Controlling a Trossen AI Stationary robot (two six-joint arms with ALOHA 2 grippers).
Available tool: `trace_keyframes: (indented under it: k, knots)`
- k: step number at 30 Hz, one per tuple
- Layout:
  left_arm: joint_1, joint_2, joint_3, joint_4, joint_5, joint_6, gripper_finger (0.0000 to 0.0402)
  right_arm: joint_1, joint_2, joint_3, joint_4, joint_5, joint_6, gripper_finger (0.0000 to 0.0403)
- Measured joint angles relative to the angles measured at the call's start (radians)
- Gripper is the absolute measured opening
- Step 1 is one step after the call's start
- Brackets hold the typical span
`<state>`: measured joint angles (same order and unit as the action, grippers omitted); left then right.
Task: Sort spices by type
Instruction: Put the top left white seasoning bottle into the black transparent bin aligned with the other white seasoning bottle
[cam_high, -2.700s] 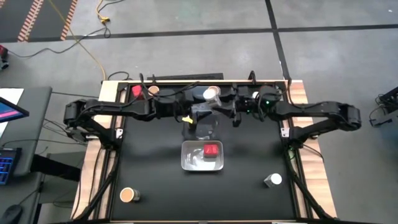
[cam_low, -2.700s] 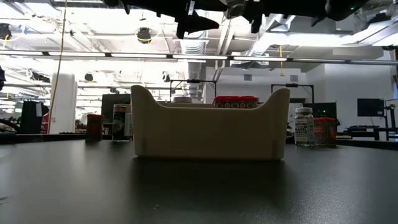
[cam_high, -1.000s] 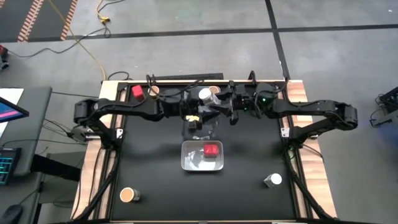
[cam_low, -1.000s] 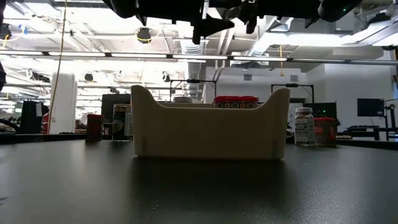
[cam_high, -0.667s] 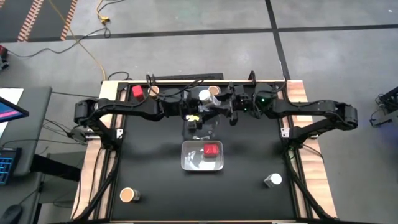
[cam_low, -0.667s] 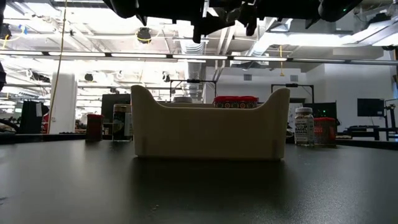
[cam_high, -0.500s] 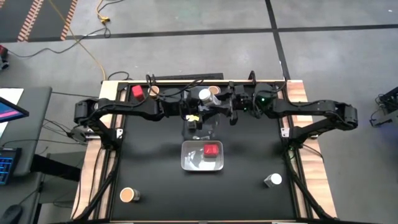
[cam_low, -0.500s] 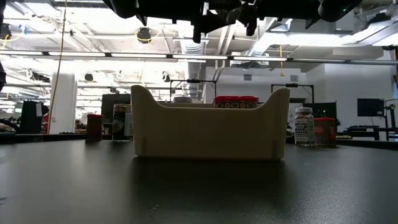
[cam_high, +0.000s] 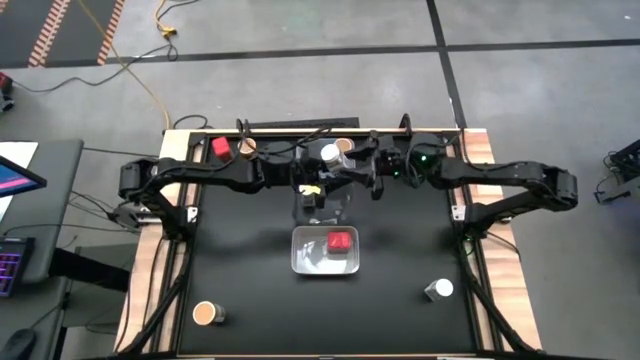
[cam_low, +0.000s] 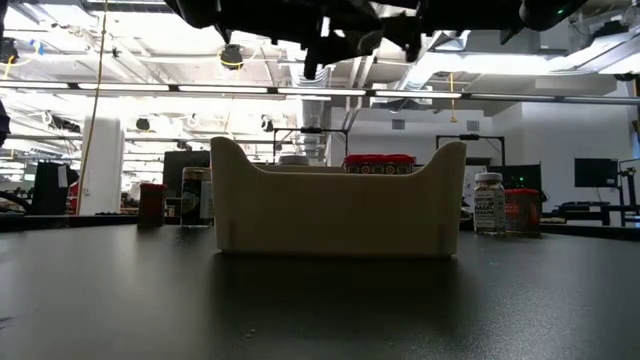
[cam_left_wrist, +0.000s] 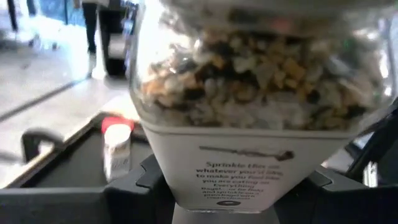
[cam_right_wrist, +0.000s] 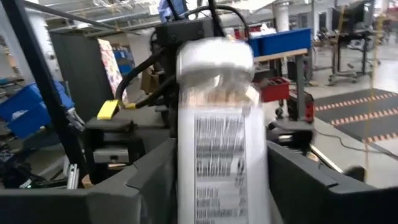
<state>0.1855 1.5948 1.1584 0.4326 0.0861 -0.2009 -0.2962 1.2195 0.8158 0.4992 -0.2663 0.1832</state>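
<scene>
High over the table's far middle, a white-topped spice jar (cam_high: 329, 153) stands upright between my two grippers. My left gripper (cam_high: 322, 166) reaches in level from the left and is shut on it. My right gripper (cam_high: 350, 163) comes in level from the right; it is open, and its fingers (cam_right_wrist: 149, 177) stand close on either side of the jar (cam_right_wrist: 214, 118). In the left wrist view the jar (cam_left_wrist: 249, 93) fills the picture. A red square-topped jar (cam_high: 340, 241) lies in the middle bin (cam_high: 300, 262). My left gripper pinches the jar's labelled lower body (cam_left_wrist: 186, 183) between its two fingers (cam_left_wrist: 140, 186). The fingers come in level from the table's left. The jar stands upright, lifted clear of the table.
A red-topped jar (cam_high: 220, 147) and a tan-topped one (cam_high: 245, 147) stand at the far left, another tan-topped jar (cam_high: 345, 146) behind the grippers. A tan-topped jar (cam_high: 207, 313) stands near left, a white-topped one (cam_high: 438, 290) near right. A clear bin (cam_high: 322, 207) lies below the grippers.
My left gripper's fingers have closed in on the white-topped jar. In the low view my right gripper's fingers have spread apart. Both arms have stayed in place, and the jar has stayed upright at the same height.
</scene>
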Motion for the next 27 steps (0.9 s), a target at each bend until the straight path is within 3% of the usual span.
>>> trace_keyframes:
  k: [9, 12, 19, 23, 27]
  knots:
    - [0.026, -0.092, 0.0, -0.317, 0.017, 0.064, 0.0189, -0.059, -0.139, 0.008, -0.292, 0.004, 0.029, 0.0298]
    - [0.028, -0.118, 0.0, -0.407, 0.028, 0.086, 0.0189, -0.074, -0.142, 0.088, -0.522, 0.004, 0.022, 0.0306]
    - [0.028, -0.123, 0.0, -0.576, 0.031, 0.11, 0.0189, -0.075, 0.034, 0.437, -1.023, 0.004, -0.118, 0.0326]
    - [0.025, -0.123, 0.0, -0.649, 0.032, 0.111, 0.0189, -0.047, 0.151, 0.615, -1.152, 0.004, -0.236, 0.0347]
    - [0.014, -0.123, 0.03, -0.757, 0.032, 0.134, 0.0189, -0.006, 0.252, 0.718, -1.158, 0.003, -0.338, 0.0365]
